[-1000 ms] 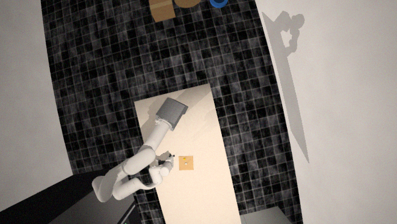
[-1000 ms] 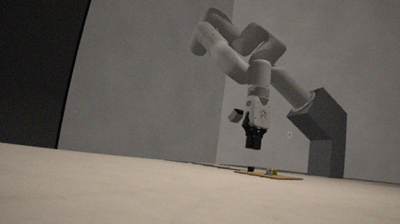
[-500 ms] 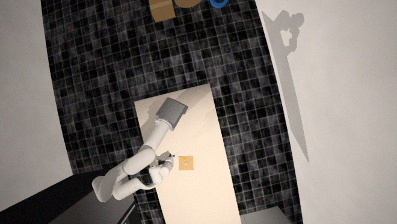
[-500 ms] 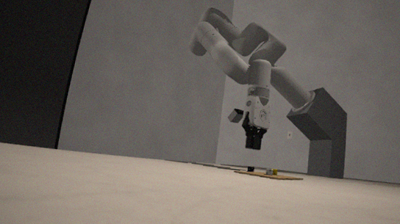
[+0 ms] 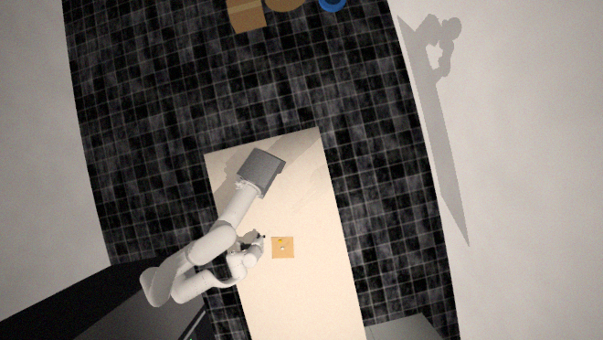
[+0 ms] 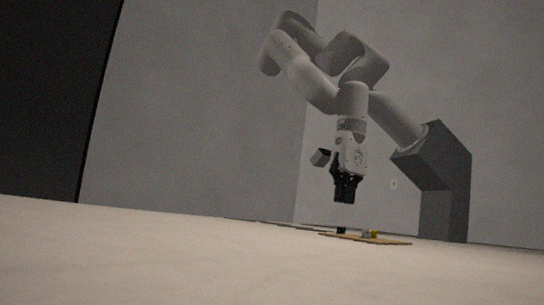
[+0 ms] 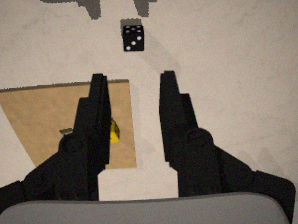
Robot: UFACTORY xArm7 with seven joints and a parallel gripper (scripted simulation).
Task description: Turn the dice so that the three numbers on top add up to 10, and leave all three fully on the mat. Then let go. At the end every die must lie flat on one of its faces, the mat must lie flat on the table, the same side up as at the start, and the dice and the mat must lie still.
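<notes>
Above the table (image 6: 227, 272), end effector (image 7: 133, 82) part-spread, pinching nothing — black die (image 7: 133, 35) off mat (image 7: 47, 116).

The only readable marks are pips: in the wrist view the small black cube die (image 7: 133, 35), lying on the pale beige desk (image 7: 233, 63) off the tan square mat (image 7: 47, 116), shows white dots on its upper face, three in a diagonal. The yellow die (image 7: 115, 132) on the mat is mostly hidden and its pips cannot be read. A faint emblem on the white gripper housing (image 6: 356, 157) in the exterior view is too small to read.
</notes>
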